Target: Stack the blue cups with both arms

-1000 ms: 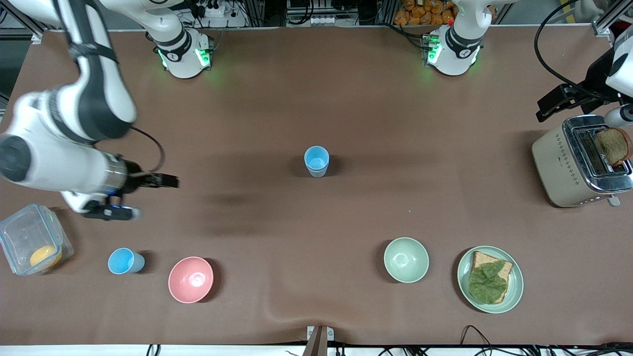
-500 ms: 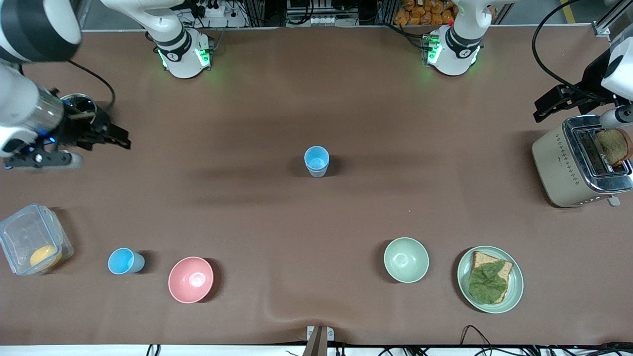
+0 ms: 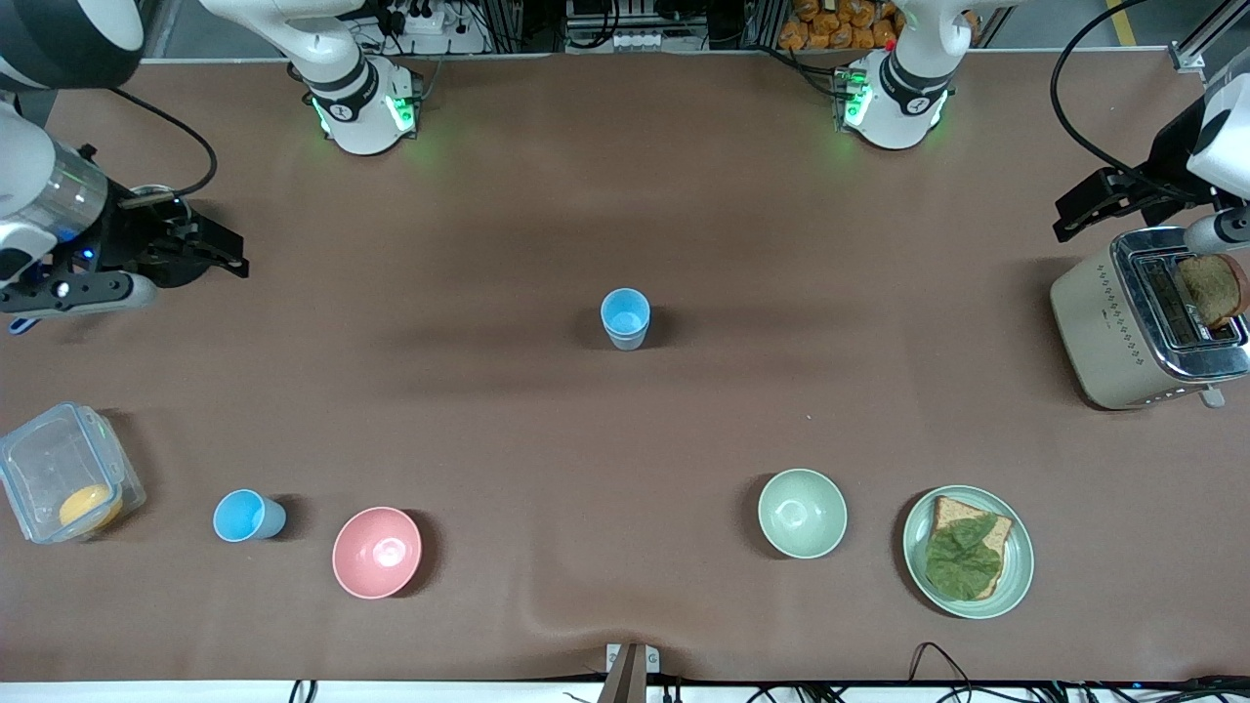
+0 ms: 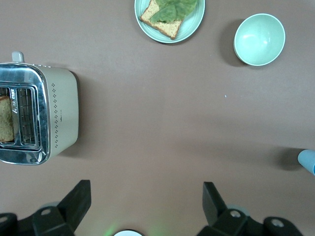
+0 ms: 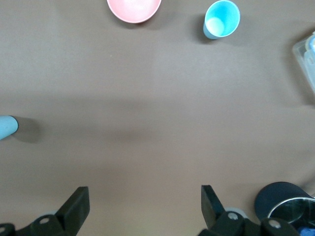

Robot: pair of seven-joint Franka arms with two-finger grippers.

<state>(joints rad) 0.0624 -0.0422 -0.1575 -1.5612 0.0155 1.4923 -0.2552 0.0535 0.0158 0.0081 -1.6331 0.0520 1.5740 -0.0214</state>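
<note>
A sky-blue cup (image 3: 625,314) stands upright in the middle of the table, and a duller grey-blue rim shows just under it. Its edge shows in the left wrist view (image 4: 307,161) and the right wrist view (image 5: 7,127). A second sky-blue cup (image 3: 246,516) stands alone between the clear container and the pink bowl; it also shows in the right wrist view (image 5: 221,18). My right gripper (image 3: 227,254) is open and empty in the air at the right arm's end of the table (image 5: 143,196). My left gripper (image 3: 1079,207) is open and empty over the table beside the toaster (image 4: 145,196).
A pink bowl (image 3: 377,552), pale green bowl (image 3: 802,513) and plate with bread and a leaf (image 3: 967,552) lie near the front camera. A clear container (image 3: 63,485) holds something orange. A toaster (image 3: 1143,322) holds toast. A dark round object (image 5: 283,196) sits beside the right gripper.
My right arm has swung away from the container and lone cup toward the right arm's end, farther from the front camera, gripper open and empty. The left arm and all cups stayed put.
</note>
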